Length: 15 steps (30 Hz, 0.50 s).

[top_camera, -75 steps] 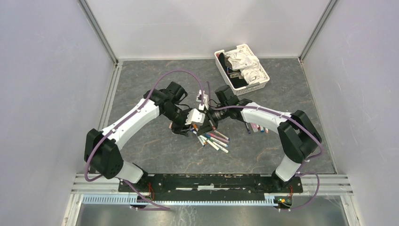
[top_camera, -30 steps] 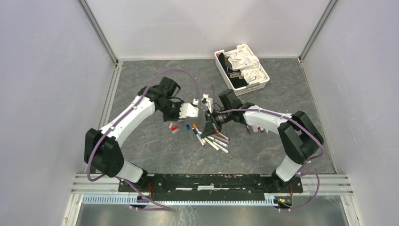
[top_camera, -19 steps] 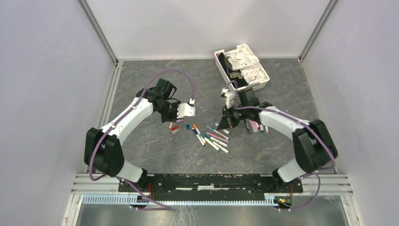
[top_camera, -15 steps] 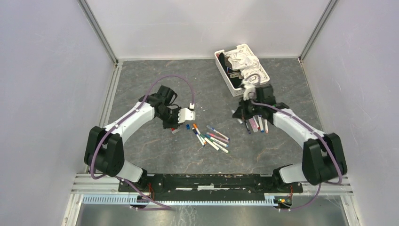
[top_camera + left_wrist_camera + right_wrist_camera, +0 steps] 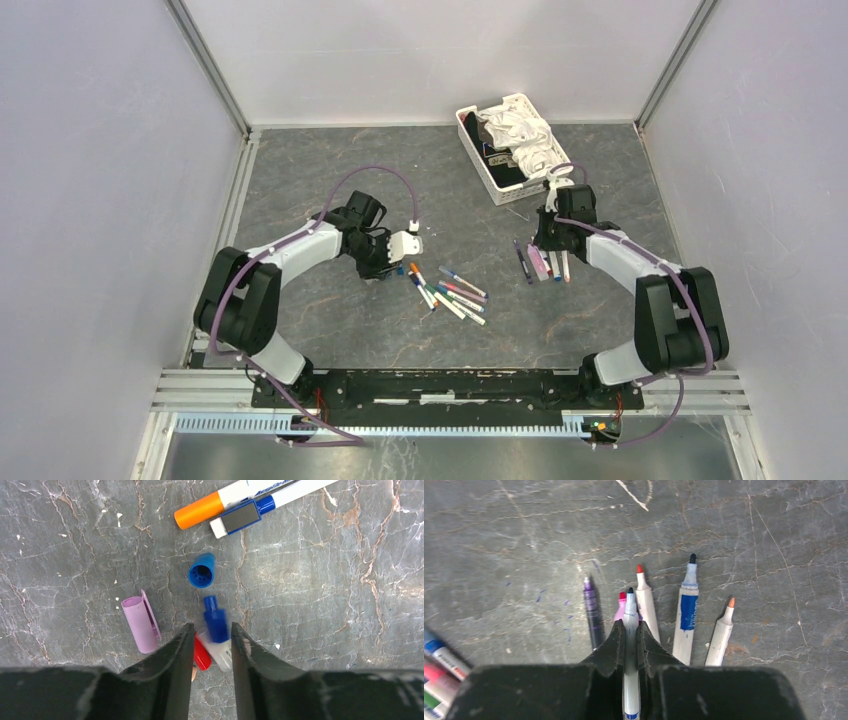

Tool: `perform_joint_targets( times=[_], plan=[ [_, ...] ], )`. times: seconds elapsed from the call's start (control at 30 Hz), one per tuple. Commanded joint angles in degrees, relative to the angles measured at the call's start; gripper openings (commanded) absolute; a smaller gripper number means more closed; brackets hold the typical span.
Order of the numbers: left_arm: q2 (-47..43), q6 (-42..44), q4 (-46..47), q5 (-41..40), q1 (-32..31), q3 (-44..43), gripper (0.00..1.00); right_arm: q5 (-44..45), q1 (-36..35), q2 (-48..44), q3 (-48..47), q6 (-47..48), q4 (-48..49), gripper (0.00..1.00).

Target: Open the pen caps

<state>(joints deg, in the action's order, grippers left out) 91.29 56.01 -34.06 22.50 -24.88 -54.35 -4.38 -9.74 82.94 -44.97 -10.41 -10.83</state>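
The right gripper is clamping an uncapped pen over opened pens. The left gripper is standing slightly open around a blurred blue cap, beside loose caps; the barrel print is unreadable.

I see five uncapped pens side by side right of the table's centre, a sixth pen held above them. Blue, lilac and red caps lie just left of centre.
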Motion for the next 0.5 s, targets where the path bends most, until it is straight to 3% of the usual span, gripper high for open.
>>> perform_joint_targets(
  times=[0.0,0.37,0.43,0.47],
  plan=[
    [-0.3,-2.7,1.6,-0.2,-0.3,-1.2,0.43,5.7,-0.1,3.2,-0.7,0.8,3.1,0.11],
    [-5.5,-5.0,-8.0,1.2,0.0,-12.0,0.66,8.2,-0.1,6.6,-0.9,2.2,2.9,0.29],
    [-6.3,-5.9,-10.0,1.1,0.1,-15.0,0.97,7.9,-0.1,7.0,-1.3,2.2,2.4,0.33],
    [-6.7,-6.3,-11.0,0.9,0.2,-16.5,0.99,7.8,-0.1,6.9,-1.3,2.2,2.2,0.33]
  ],
)
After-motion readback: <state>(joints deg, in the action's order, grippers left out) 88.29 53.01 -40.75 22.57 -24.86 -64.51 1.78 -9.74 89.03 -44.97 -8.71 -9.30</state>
